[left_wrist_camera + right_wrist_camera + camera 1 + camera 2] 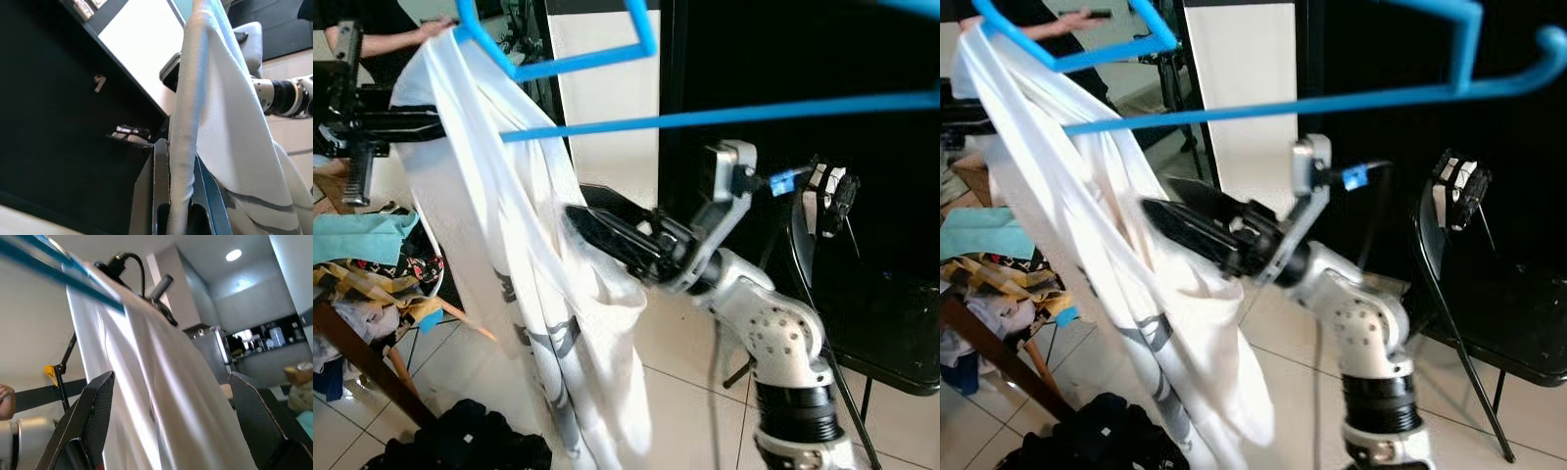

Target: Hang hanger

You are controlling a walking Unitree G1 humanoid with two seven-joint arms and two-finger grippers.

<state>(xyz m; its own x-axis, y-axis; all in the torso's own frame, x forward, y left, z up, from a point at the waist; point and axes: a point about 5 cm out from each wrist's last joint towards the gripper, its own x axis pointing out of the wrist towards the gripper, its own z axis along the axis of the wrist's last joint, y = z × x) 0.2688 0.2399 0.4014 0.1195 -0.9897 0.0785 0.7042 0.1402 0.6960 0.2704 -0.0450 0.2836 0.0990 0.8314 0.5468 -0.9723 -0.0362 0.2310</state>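
A blue plastic hanger (754, 113) is held high across the view, and a white garment with grey print (509, 245) is draped over its left end and hangs toward the floor. My right gripper (576, 223) reaches left from the silver arm, and its tips press into the hanging cloth at mid-height. In the right wrist view its black fingers (93, 411) stand wide apart, open, with the white cloth between them. My left gripper (178, 215) is shut on the garment's bunched edge.
A person's hand (431, 29) shows beyond the cloth at the top left. A table (352, 343) piled with clothes stands at the left. A dark garment (470, 441) lies on the tiled floor. A black folding chair (891, 333) stands at the right.
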